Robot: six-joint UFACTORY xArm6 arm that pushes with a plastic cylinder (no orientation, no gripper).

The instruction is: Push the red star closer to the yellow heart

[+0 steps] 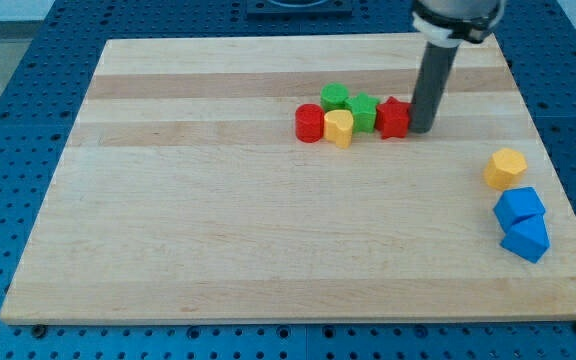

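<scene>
The red star (394, 117) lies right of centre near the view's top, at the right end of a tight cluster. The yellow heart (339, 128) lies to its left, with a green block (362, 111) between them and slightly higher in the view. My tip (421, 129) touches the red star's right side. The dark rod rises from there to the view's top edge.
A red cylinder (310, 123) touches the heart's left side and a second green block (335, 97) sits above the heart in the view. At the view's right edge lie a yellow hexagon (506, 167) and two blue blocks (519, 207) (526, 238). The wooden board (218, 230) sits on a blue perforated table.
</scene>
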